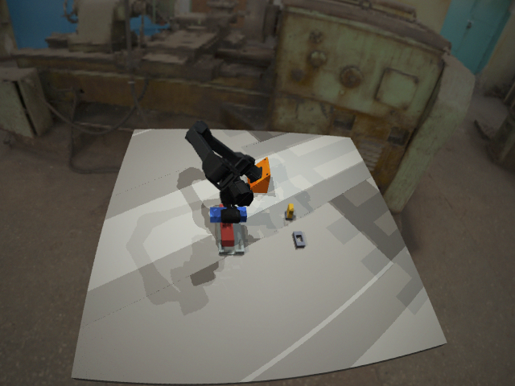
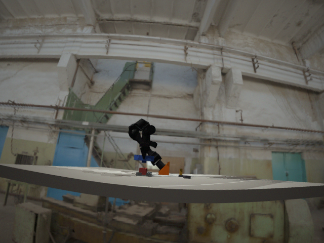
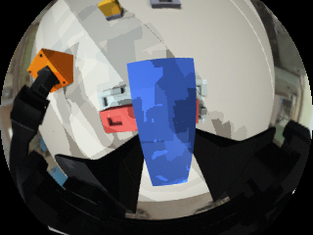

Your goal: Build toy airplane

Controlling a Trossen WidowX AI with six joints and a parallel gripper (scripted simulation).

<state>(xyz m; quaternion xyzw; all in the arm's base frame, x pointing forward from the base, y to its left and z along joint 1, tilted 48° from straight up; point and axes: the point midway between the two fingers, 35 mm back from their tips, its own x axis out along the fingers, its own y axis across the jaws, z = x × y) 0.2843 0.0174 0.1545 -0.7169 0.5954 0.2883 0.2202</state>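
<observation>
The gripper (image 1: pixel 230 215) (image 2: pixel 144 157) (image 3: pixel 168 137) is shut on the blue wing (image 1: pixel 216 215) (image 2: pixel 138 157) (image 3: pixel 163 108), near its middle. The wing is level and crosswise, above the fuselage, with a clear gap below it in the exterior view. The red fuselage (image 1: pixel 227 236) (image 2: pixel 142 171) (image 3: pixel 118 118) lies lengthwise in the pale grey jig (image 1: pixel 231 252) (image 2: pixel 149 174) (image 3: pixel 113 99), toward its left side in the top view; full seating cannot be told. The wing hides the fuselage's middle in the wrist view. The yellow tail fin (image 1: pixel 290 208) (image 2: pixel 180 171) (image 3: pixel 109 8) stands upright, right of the jig.
A grey rectangular holder (image 1: pixel 295 240) (image 2: pixel 186 176) with an opening lies in front of the fin. It also shows at the wrist view's top edge. An orange wedge-shaped block (image 1: pixel 262 182) (image 2: pixel 164 171) (image 3: pixel 61 64) stands behind the jig, at the arm's base.
</observation>
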